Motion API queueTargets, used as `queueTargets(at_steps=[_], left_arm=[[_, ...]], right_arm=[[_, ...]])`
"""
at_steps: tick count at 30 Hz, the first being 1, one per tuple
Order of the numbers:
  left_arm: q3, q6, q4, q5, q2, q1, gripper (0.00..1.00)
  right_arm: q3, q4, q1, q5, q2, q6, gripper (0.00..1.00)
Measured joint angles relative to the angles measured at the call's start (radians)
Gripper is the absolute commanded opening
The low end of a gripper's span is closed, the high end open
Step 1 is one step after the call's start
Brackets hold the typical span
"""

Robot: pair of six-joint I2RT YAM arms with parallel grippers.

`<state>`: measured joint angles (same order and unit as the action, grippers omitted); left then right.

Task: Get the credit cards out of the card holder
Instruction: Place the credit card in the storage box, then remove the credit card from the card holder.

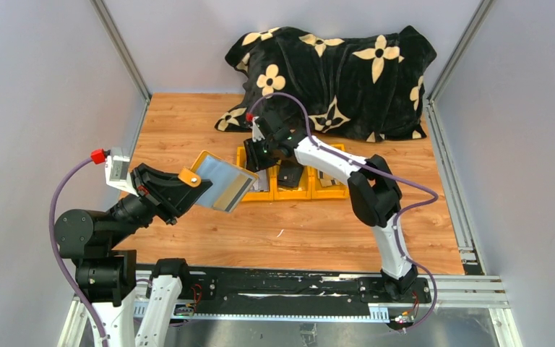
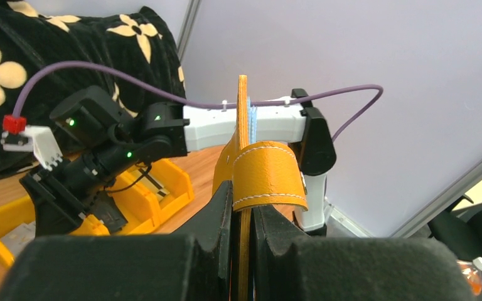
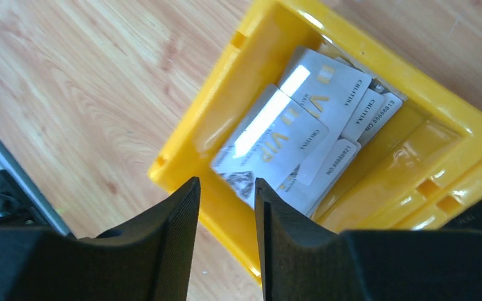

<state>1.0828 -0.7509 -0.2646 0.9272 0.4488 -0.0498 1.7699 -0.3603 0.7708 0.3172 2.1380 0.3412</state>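
My left gripper (image 1: pixel 188 186) is shut on the mustard-yellow card holder (image 1: pixel 220 181) and holds it open above the table, its grey plastic sleeve facing up. In the left wrist view the holder (image 2: pixel 243 125) stands edge-on between the jaws (image 2: pixel 243 204), with its snap tab (image 2: pixel 267 179) folded over. My right gripper (image 1: pixel 258 155) is open and empty above the left compartment of the yellow bin (image 1: pixel 244 194). In the right wrist view several pale grey credit cards (image 3: pixel 289 132) lie stacked in that compartment (image 3: pixel 182 169), just beyond the open gripper (image 3: pixel 227 188).
A black folded pouch (image 1: pixel 289 176) lies in the bin's middle compartment. A black blanket with cream flowers (image 1: pixel 332 72) is heaped at the back of the wooden table (image 1: pixel 296 238). Grey walls close in the left, back and right sides.
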Motion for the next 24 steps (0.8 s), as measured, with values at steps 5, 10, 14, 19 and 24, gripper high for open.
queueTargets(at_steps=[5, 10, 14, 19, 24], left_arm=[[0.0, 0.0, 0.001, 0.01, 0.0, 0.0, 0.0], [0.0, -0.01, 0.024, 0.011, 0.0, 0.0, 0.0], [-0.003, -0.032, 0.063, 0.011, 0.0, 0.0, 0.0], [-0.016, -0.069, 0.116, 0.005, 0.0, 0.0, 0.0], [-0.03, -0.113, 0.167, -0.015, 0.0, 0.0, 0.0]], right_arm=[[0.001, 0.003, 0.017, -0.031, -0.13, -0.006, 0.53], [-0.149, 0.145, 0.021, -0.034, -0.404, 0.028, 0.77], [-0.487, 0.45, 0.02, 0.007, -0.731, 0.132, 0.83], [-0.832, 0.863, 0.019, 0.098, -0.924, 0.322, 0.84], [-1.095, 1.31, 0.038, 0.137, -0.922, 0.503, 0.84]])
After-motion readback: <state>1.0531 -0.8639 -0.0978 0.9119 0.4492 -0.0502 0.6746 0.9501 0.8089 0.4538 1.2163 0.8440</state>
